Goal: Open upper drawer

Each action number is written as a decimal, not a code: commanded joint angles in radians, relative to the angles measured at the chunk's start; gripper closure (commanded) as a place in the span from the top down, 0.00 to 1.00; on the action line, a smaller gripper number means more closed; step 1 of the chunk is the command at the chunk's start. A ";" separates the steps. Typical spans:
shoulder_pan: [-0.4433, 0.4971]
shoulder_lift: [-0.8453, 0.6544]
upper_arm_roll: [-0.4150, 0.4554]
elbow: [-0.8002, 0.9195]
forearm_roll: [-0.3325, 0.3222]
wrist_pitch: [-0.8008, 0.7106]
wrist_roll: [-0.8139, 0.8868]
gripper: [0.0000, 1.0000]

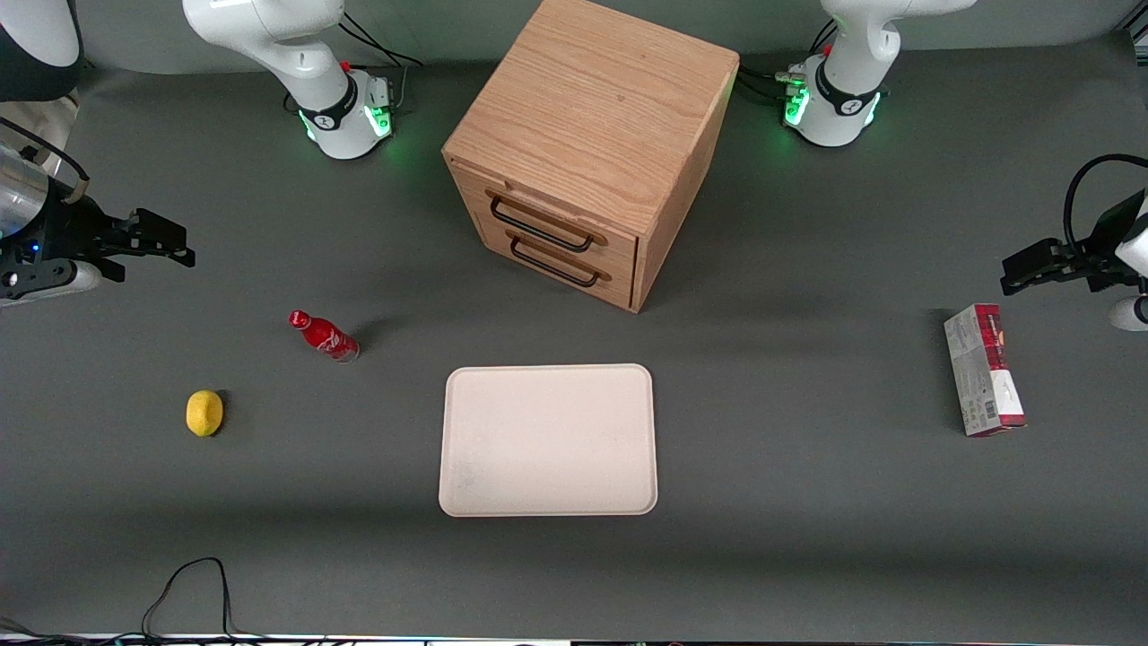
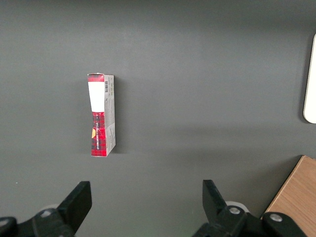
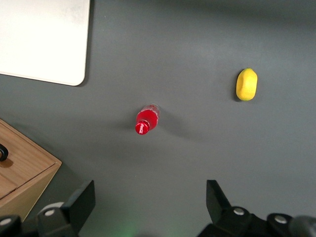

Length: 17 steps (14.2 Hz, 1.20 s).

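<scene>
Upper drawer (image 1: 545, 220) sat shut, gripper (image 1: 170, 244) hung at working arm's end of bench (image 1: 807, 502), fingers (image 3: 81, 200) spread, empty.

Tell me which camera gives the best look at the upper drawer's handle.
The front view: the upper drawer shows shut, its whole handle visible. The right wrist view catches only a cabinet corner, the left wrist view a sliver. The gripper hangs open, toward the working arm's end.
</scene>
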 commanded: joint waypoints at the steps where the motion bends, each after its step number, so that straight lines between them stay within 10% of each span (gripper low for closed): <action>1: 0.008 0.014 -0.002 0.033 -0.003 -0.062 0.016 1.00; 17: 0.159 0.085 -0.001 0.113 0.008 -0.105 0.017 1.00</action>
